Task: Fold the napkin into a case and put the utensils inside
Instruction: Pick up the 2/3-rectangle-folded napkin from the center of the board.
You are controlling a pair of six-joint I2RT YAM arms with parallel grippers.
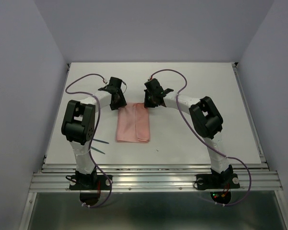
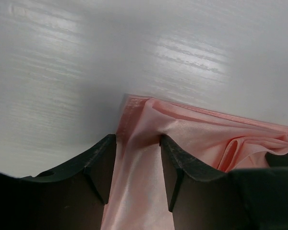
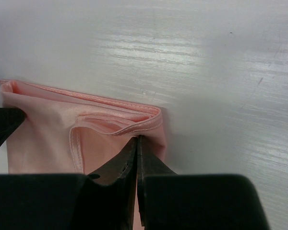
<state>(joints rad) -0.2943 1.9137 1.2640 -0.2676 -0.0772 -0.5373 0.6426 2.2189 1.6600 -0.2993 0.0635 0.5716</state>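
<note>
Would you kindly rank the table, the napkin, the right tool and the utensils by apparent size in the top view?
1. table
2. napkin
3. right tool, clearly smaller than the napkin
Unranked: utensils. Only thin slivers show beside the left arm, so comparing them with the tool is unsure.

Your white bench [image 1: 192,96] carried a folded napkin [image 1: 133,123] and utensils [image 1: 103,142].
You had the salmon-pink napkin lying flat near the bench's middle, a narrow layered rectangle with its long sides running toward the far edge. The teal utensils lay close beside it, toward the near left corner, partly hidden under an arm.
</note>
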